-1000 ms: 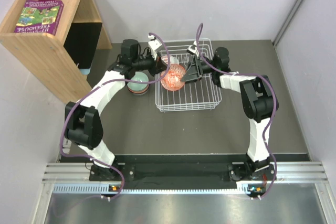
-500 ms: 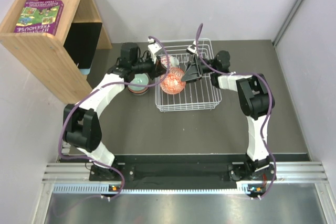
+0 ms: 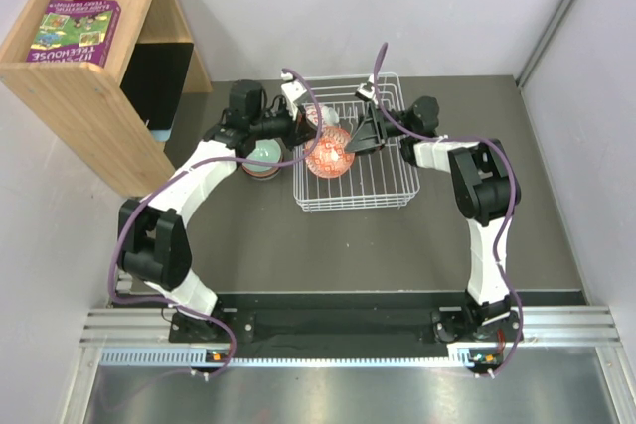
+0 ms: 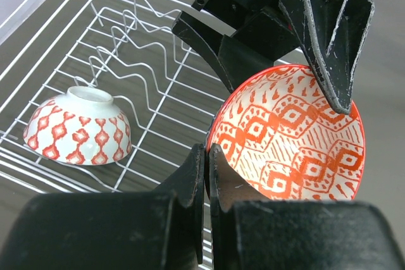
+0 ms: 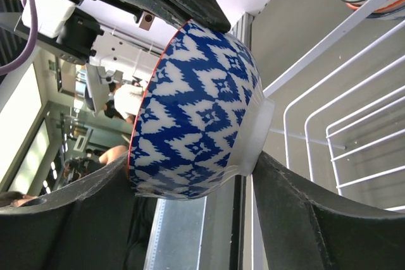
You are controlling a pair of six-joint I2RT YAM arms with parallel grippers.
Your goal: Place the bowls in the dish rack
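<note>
Grip on the blue-and-white bowl (image 5: 196,112) is shared: we see both arms holding it over the left part of the dish rack (image 3: 388,184). The left end effector (image 4: 207,156) is pinched tight on the bowl's near rim, with only the thin edge between its tips. The bowl stands tilted on edge, its orange-red patterned inside turned toward the left wrist camera. The right end effector (image 5: 190,175) is clamped on the same bowl from the far side, one finger (image 4: 329,42) lying across the mouth and the other against the foot. From above we cannot tell whether the bowl touches the rack's wires or hangs just over them. A red-and-white bowl (image 4: 79,128) lies upside down on the rack floor, near the row of prongs (image 4: 136,30). On the table (image 3: 397,245), just left of the rack, a pale green bowl (image 3: 263,156) sits nested in an orange-red bowl (image 3: 262,175).
</note>
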